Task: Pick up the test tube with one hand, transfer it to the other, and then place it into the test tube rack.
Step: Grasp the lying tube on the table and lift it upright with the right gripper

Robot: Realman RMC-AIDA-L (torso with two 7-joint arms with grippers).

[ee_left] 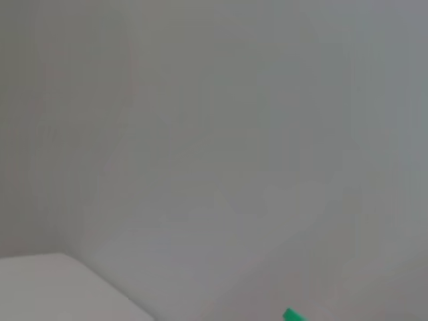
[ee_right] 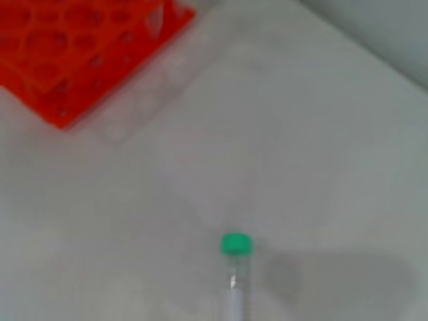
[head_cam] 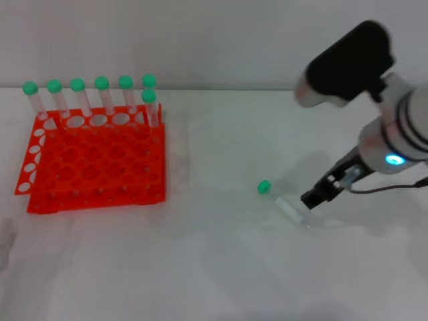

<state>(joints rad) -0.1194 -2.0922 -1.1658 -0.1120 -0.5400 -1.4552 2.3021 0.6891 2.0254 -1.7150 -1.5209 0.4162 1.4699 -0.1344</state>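
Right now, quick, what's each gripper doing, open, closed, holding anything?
Right gripper: low over the table at the tapered end of the lying test tube; open or shut cannot be told.
Left gripper: not in view.

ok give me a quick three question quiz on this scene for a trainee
1. True or false: the test tube lies flat on the table.
2. Which gripper is down beside the lying tube? A) left B) right C) both
3. Fill in: the capped tubes standing in the test tube rack fill its ____ row.

Key:
1. True; its green cap points toward the rack.
2. B; the right gripper sits at the tube's clear end, and the left gripper shows in no view.
3. Back, the row farthest from the robot.
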